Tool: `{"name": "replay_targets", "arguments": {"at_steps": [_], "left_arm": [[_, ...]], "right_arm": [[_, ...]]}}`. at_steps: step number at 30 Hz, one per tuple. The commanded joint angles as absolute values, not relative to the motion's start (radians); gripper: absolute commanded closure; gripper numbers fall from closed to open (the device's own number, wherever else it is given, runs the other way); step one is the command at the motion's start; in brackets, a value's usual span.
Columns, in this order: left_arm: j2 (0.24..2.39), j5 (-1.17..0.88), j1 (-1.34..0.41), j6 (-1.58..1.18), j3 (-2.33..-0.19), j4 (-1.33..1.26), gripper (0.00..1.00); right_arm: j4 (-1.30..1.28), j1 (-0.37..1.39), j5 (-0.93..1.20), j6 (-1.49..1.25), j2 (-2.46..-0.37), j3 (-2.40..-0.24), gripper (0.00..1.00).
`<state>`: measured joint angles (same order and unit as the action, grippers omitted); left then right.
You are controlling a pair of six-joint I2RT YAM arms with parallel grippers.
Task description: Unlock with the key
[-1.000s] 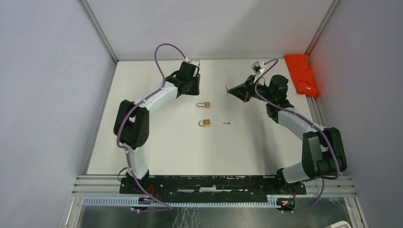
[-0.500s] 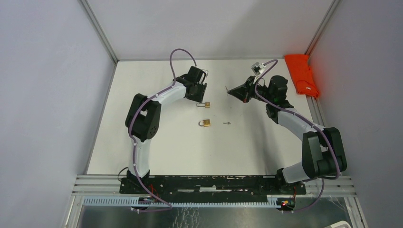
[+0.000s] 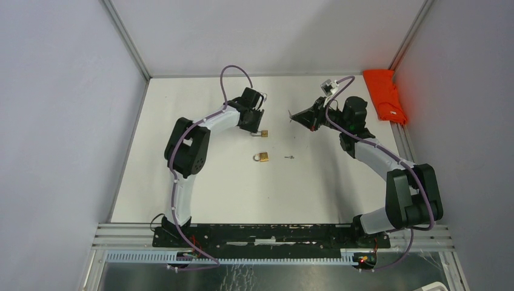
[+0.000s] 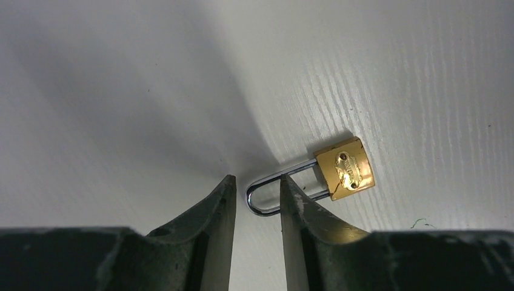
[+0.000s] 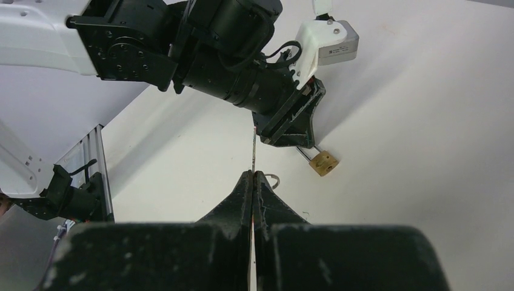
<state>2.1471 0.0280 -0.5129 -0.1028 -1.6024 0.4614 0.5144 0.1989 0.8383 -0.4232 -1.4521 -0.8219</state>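
Now the left claw (image 4: 256, 183) is down at the far padlock (image 4: 345, 170). A second ago it was higher up, and the left arm has come down. Its two dark, rough fingers (image 4: 212, 213) stand apart, one on each side of the shiny silver loop (image 4: 254, 204) of the lock, and I cannot tell if they touch it. The lock lies flat, and its body is a small gold square with a bumpy mark on it. The right claw (image 5: 253, 176) has not moved. It is pressed together on the key (image 5: 253, 148), a thin flat sliver seen from its edge, held up off the table. The near padlock (image 3: 262, 157), gold too, lies where it did before. The table is white with fine lines like wood grain. A soft red cloth (image 3: 385, 96) lies at the far right edge.
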Motion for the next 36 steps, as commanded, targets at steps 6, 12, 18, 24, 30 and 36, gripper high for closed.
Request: {"name": "replay_targets", "arguments": {"at_steps": [6,12,18,24,30,36], "left_arm": [[2.186,0.083,-0.516,-0.057,-1.627,0.421,0.7],[2.195,0.082,-0.518,-0.061,-1.585,0.413,0.77],[2.203,0.112,-0.518,-0.064,-1.562,0.397,0.93],[2.222,0.147,-0.516,-0.066,-1.609,0.418,0.9],[2.16,0.138,-0.517,-0.073,-1.583,0.414,0.66],[2.09,0.091,-0.518,-0.092,-1.567,0.414,0.61]], "right_arm": [[0.554,0.201,0.828,-0.419,-1.417,-0.81,1.0],[0.555,0.201,0.831,-0.427,-1.425,-0.806,1.0],[0.558,0.2,0.83,-0.438,-1.439,-0.801,1.0],[0.57,0.205,0.83,-0.448,-1.451,-0.781,1.0],[0.584,0.217,0.828,-0.453,-1.454,-0.765,1.0],[0.571,0.216,0.816,-0.442,-1.439,-0.769,1.0]]}}
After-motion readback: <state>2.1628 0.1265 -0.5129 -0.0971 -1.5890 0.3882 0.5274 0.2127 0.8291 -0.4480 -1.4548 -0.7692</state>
